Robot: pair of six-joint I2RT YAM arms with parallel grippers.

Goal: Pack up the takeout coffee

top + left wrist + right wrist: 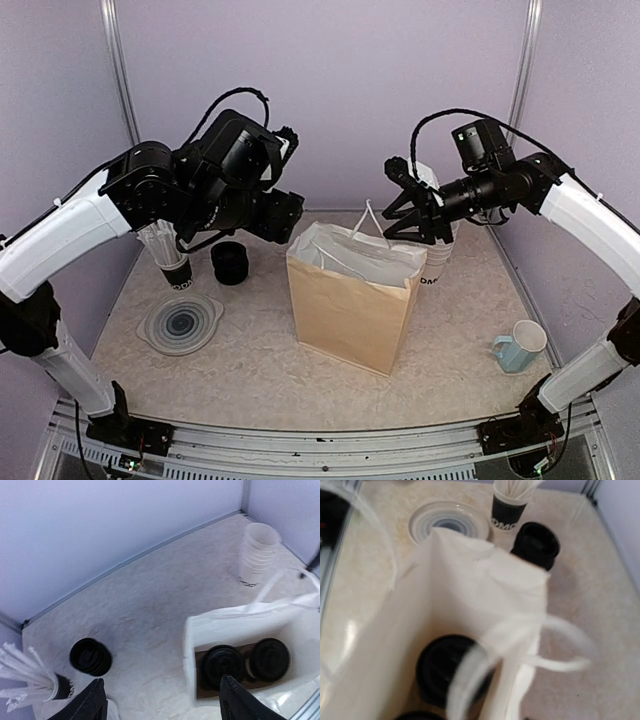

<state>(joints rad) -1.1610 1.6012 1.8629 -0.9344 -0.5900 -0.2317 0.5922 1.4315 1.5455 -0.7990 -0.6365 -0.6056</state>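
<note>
Both takeout coffee cups (223,664) sit in the bag (350,305). My left gripper (161,681) is open and empty above it; right gripper (398,200) state unclear.

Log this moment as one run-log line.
phase: coffee packed | lidded cups: two, upright, side by side inside paper bag | left tool: open, empty | right tool: above bag, grip unclear

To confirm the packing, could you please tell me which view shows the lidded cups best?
The left wrist view: both lidded cups sit side by side inside the paper bag. The right wrist view shows one lid plus a sliver; the top external view, only the bag.
</note>
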